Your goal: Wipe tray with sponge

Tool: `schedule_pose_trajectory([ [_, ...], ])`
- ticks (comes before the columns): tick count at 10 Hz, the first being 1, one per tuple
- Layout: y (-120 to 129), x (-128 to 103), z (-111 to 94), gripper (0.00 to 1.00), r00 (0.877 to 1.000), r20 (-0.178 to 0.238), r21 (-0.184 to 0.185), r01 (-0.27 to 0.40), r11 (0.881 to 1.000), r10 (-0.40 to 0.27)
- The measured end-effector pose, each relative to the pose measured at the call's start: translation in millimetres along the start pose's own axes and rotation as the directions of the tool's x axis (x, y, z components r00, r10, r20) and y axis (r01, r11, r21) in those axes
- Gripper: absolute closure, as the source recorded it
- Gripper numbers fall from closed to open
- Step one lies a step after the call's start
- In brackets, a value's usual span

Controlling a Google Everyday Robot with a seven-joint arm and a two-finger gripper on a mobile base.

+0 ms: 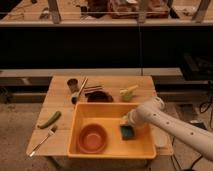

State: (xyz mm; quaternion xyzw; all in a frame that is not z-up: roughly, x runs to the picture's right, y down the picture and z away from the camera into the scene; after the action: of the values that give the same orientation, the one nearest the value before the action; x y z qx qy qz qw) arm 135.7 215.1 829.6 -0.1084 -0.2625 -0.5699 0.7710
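The yellow-orange tray sits on the front middle of the wooden table. An orange-red bowl lies in its left part. The small teal sponge rests on the tray floor in the right part. My gripper reaches in from the right on the white arm and sits right at the back edge of the sponge, shut.
The wooden table also holds a green cucumber and a fork at the left, and a dark cup, a dark dish and a pale yellow-green item behind the tray. Dark shelving stands behind.
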Motion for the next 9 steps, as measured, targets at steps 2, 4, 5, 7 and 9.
schedule_pose_trajectory([
  [2, 4, -22, -7, 1.00, 1.000, 0.018, 0.008, -0.017, 1.000, 0.017],
  [4, -6, -41, -16, 1.00, 1.000, 0.031, 0.026, -0.008, 1.000, 0.007],
  [5, -11, -47, -18, 1.00, 0.999, 0.035, 0.027, 0.000, 1.000, -0.001],
  [7, -18, -67, -16, 1.00, 0.998, 0.059, 0.028, 0.012, 1.000, -0.013],
  [9, -29, -76, -10, 1.00, 0.997, 0.076, 0.047, 0.023, 0.999, -0.027],
])
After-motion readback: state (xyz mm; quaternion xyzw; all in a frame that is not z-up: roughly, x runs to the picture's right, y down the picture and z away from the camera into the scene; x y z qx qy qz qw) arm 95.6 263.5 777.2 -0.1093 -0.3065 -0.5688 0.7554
